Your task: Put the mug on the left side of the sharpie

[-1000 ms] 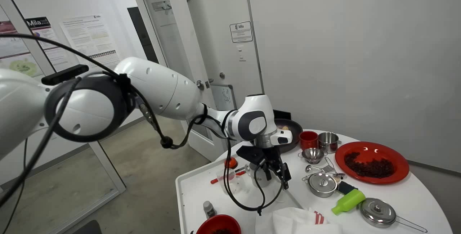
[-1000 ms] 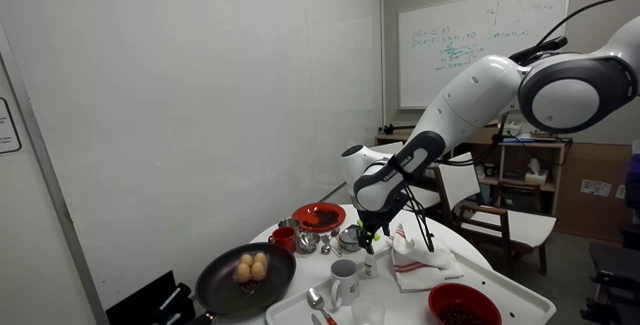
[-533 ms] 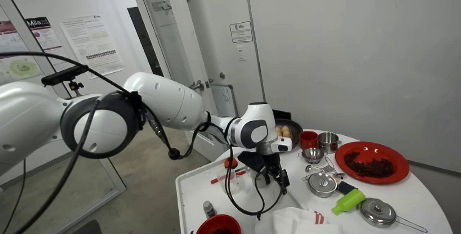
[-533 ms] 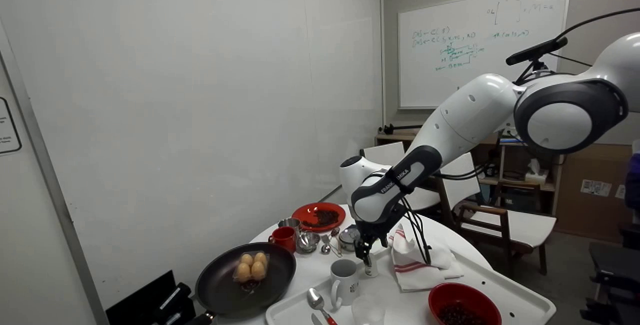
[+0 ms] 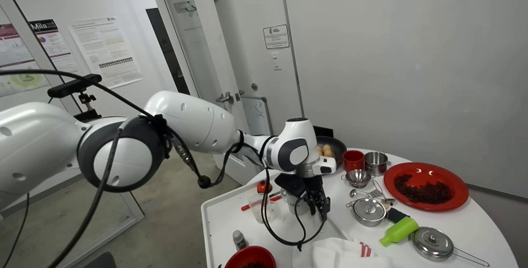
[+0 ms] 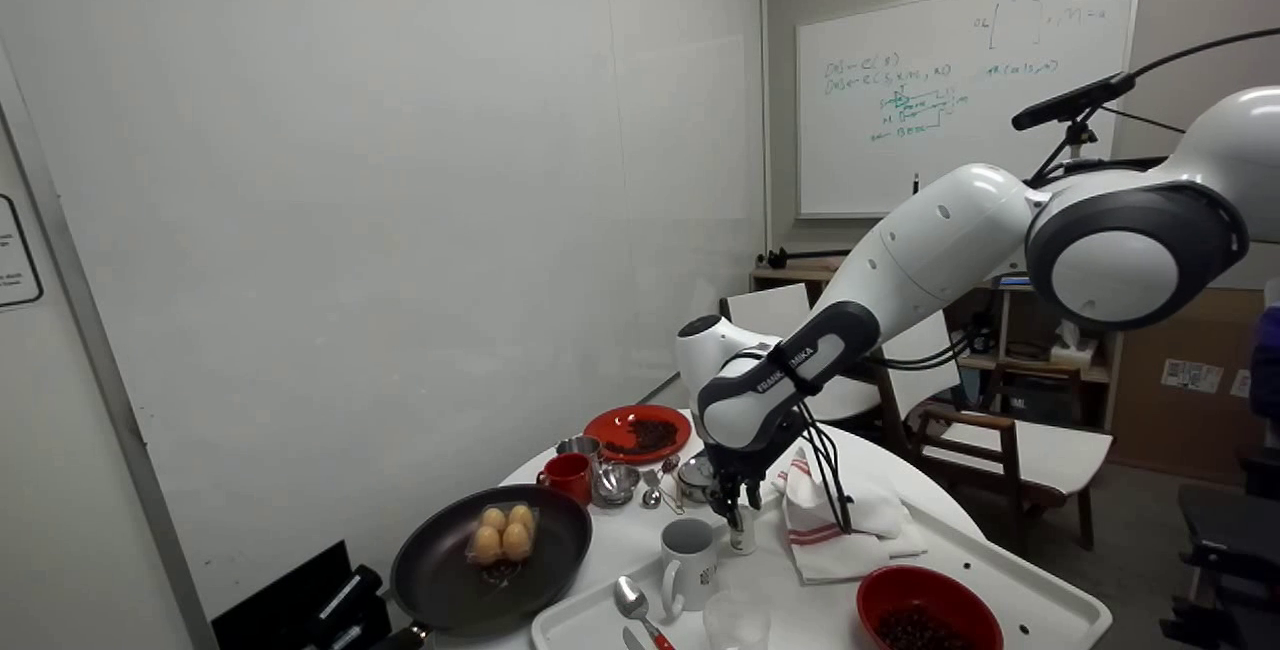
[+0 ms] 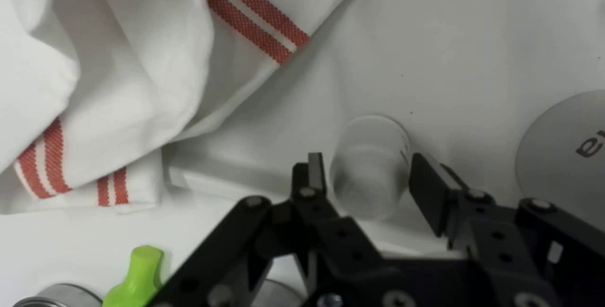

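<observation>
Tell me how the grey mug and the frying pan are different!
The mug is pale grey; the frying pan is black. The mug is tall and narrow; the pan is wide and shallow. The mug stands on the tray; the pan lies outside it, holding eggs. Both are round with handles.

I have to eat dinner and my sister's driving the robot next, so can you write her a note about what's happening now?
Hand: jaws apart, one each side of a small whitish container; can't tell if they grip it.
Mug: upright on the white tray, near the red-handled spoon, not in the hand.
Sharpie: can't make one out for sure.
Done: nothing I can confirm; without the sharpie, can't tell whether the mug is on its left.
Left: spot the sharpie, then, if needed, set the mug to its left. The hand probably has to leave the container first.
</observation>
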You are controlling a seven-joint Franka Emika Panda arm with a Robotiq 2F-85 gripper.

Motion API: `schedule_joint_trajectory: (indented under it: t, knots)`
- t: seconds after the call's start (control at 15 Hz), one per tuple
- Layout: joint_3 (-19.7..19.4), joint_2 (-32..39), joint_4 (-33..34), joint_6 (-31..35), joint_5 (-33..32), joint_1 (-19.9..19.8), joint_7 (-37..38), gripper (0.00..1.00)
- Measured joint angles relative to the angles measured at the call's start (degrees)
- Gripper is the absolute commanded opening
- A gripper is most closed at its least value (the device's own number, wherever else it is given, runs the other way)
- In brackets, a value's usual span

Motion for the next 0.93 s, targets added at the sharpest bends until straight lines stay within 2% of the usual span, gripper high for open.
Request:
schedule_joint_trajectory:
  t: [0.07, 0.13, 0.6, 0.93]
  knots:
    - [0.00, 0.16, 0.37, 0.00, 0.00, -0.06, 0.00, 0.15]
    - [0.01, 0.25, 0.76, 0.00, 0.02, -0.12, 0.00, 0.12]
    - [1.20, -0.44, 2.09, 0.31, 0.03, -0.75, 0.00, 0.13]
    - [2.83, -5.36, -0.12, 0.25, -0.12, -0.36, -4.04, 0.13]
